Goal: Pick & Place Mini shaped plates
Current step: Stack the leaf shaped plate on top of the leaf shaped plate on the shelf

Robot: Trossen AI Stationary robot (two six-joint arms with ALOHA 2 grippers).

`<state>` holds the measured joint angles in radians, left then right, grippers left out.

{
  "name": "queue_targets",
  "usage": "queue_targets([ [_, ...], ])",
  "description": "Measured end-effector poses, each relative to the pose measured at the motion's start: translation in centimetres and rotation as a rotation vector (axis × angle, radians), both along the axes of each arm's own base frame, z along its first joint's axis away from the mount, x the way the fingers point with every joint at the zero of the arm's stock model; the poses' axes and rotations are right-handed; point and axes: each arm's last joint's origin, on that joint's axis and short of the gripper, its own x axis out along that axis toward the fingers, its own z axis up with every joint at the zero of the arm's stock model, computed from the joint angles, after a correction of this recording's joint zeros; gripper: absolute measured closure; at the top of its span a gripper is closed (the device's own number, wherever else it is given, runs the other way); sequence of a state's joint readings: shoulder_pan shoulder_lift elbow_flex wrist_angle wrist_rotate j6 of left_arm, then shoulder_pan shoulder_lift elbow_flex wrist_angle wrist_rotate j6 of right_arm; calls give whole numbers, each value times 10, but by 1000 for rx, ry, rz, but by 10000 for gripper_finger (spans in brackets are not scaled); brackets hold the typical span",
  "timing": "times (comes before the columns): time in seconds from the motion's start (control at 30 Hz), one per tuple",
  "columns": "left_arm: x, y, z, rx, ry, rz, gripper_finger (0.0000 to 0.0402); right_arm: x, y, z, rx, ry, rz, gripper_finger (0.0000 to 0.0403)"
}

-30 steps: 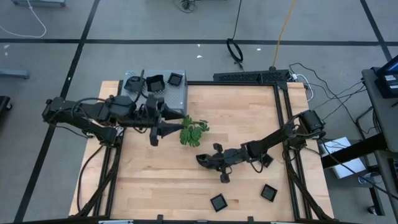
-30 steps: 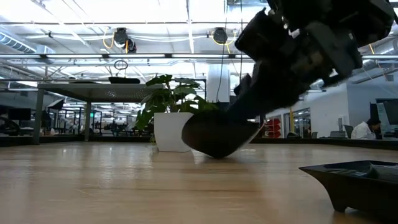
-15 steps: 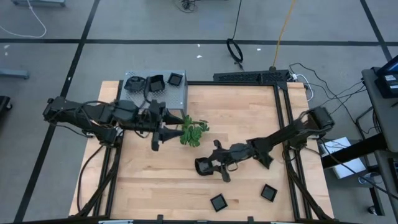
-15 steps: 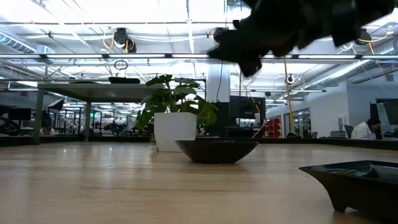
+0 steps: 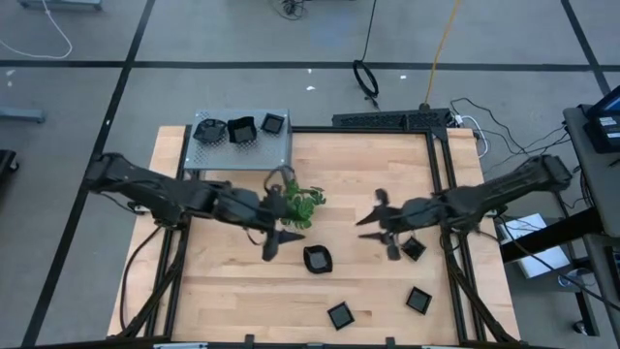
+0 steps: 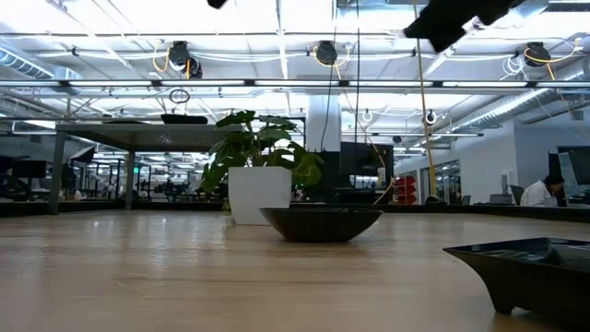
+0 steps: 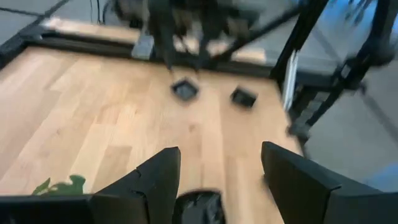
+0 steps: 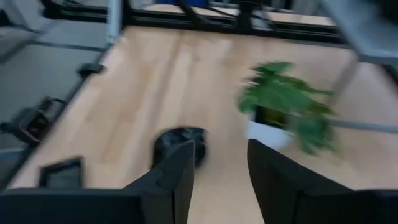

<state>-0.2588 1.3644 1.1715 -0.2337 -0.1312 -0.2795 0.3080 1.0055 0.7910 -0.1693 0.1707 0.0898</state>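
A rounded black mini plate [image 5: 317,259] rests flat on its base on the wooden table, also in the low view [image 6: 321,223]. My left gripper [image 5: 283,244] hovers open just left of it, the plate [image 7: 199,205] showing below its spread fingers [image 7: 221,174]. My right gripper [image 5: 371,219] is open and raised to the plate's right, holding nothing [image 8: 221,165]. Three square plates [image 5: 340,315] [image 5: 418,300] [image 5: 413,249] lie near the front right. More plates [image 5: 240,129] sit on the grey perforated box [image 5: 276,147].
A potted green plant [image 5: 300,206] stands beside the left gripper, just far of the rounded plate. The grey box sits at the table's far left corner. A black frame [image 5: 441,145] borders the table's far and right sides. Bare wood lies at the near left.
My right gripper has let go of the rounded plate, risen and drawn back toward the table's right edge. The plate, tilted in the fingers a second ago, now sits flat on the table. My left gripper has come down and rightward toward that plate.
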Motion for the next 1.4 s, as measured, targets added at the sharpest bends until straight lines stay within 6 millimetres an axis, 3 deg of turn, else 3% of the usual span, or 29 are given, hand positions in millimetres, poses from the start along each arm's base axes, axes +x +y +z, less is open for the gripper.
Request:
queue_targets([
  [0.2,23,-6,-30,108,72,-44,172,-41,-17,15,-61,5,-114,270],
  [0.4,41,-15,-51,122,86,-169,172,-70,-29,20,-43,-42,-231,271],
  [0.57,47,-29,-68,108,120,-280,172,-85,-35,-4,-10,-43,-301,271],
  [0.77,49,-42,-84,232,161,-342,172,-94,-38,-36,111,-92,-343,271],
  [1.07,50,-50,-101,313,228,-327,172,-98,-40,-80,191,-194,-378,271],
  [1.4,44,-58,-109,375,276,-393,172,-94,-39,-111,286,-375,-367,271],
])
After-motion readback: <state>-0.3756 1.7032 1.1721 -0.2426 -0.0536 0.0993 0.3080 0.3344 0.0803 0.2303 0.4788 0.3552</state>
